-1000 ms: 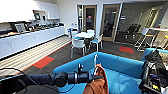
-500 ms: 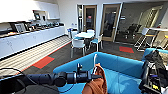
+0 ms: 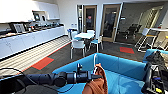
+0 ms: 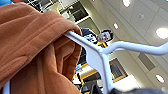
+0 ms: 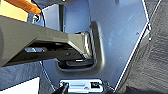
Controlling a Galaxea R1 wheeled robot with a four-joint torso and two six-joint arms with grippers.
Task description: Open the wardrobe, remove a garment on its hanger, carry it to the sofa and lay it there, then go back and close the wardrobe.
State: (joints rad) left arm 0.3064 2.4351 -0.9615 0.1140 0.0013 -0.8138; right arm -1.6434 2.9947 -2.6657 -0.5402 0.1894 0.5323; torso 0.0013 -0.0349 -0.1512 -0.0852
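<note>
The orange hoodie [image 3: 98, 82] on its white hanger [image 3: 94, 61] is clasped by the left gripper [image 3: 93, 76]. The blue sofa [image 3: 120, 67] seat lies directly beneath, extending toward 2 o'clock. The right gripper's state cannot be told.

White kitchen counter [image 3: 27, 40], table with chairs [image 3: 84, 35] (glass doors behind).

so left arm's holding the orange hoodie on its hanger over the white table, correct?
Not the white table. The head view shows the left arm holding the orange hoodie on its hanger over the blue sofa; the white table stands farther back among chairs.
</note>
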